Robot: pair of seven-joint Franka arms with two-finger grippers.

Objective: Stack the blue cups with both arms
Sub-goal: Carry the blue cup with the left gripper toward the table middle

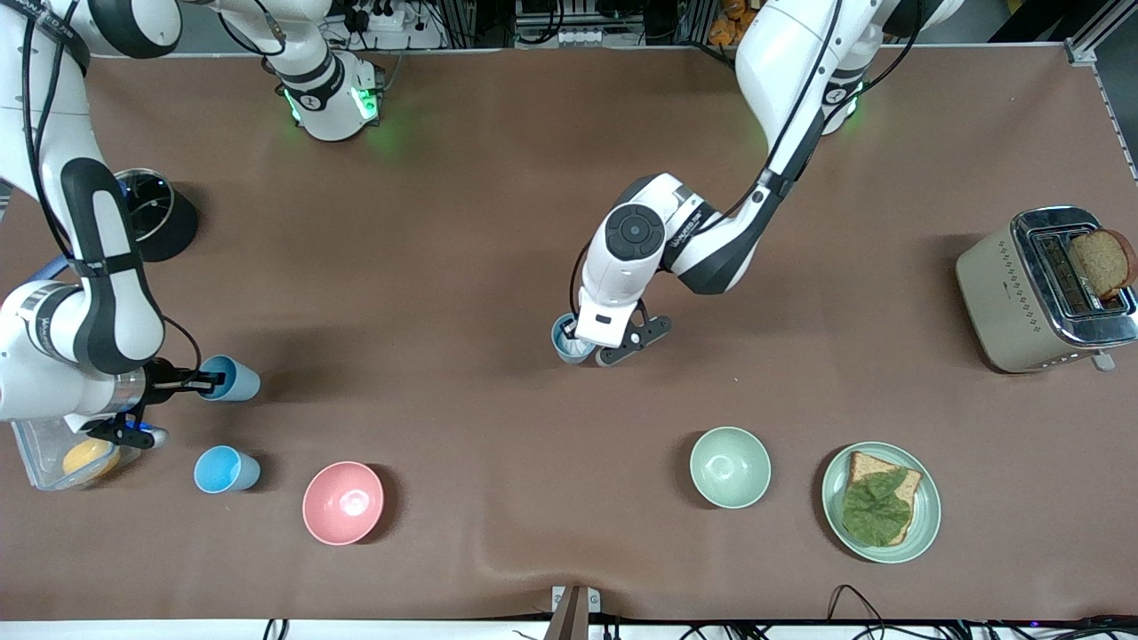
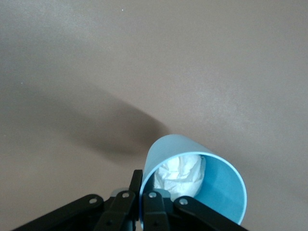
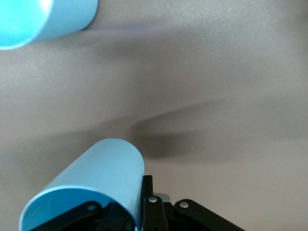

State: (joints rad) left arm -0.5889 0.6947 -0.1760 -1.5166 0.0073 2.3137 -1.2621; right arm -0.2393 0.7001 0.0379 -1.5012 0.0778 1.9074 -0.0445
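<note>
Open cloth mid-table, clutter at my right arm's end.

Between my left gripper (image 1: 594,348), clamped on a cup (image 1: 564,338) mid-table, and my right gripper (image 1: 206,382), pinching another cup (image 1: 233,379), bare cloth (image 1: 409,293) lies open. Near my right gripper stand a loose blue cup (image 1: 226,469), a pink bowl (image 1: 343,502), a plastic tub (image 1: 53,455).

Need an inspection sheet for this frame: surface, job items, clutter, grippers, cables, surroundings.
Surface: brown mat, rippled at the front edge.
Job's things: three blue cups; held cup, free cup, papered cup.
Clutter: pink bowl, green bowl, plate with bread and leaf, toaster, tub, black pot.
Grippers: right gripper shut on held cup; left gripper shut on papered cup's rim.
Cables: along both arms, front edge.
Surroundings: power strips and equipment beyond the far edge.
</note>
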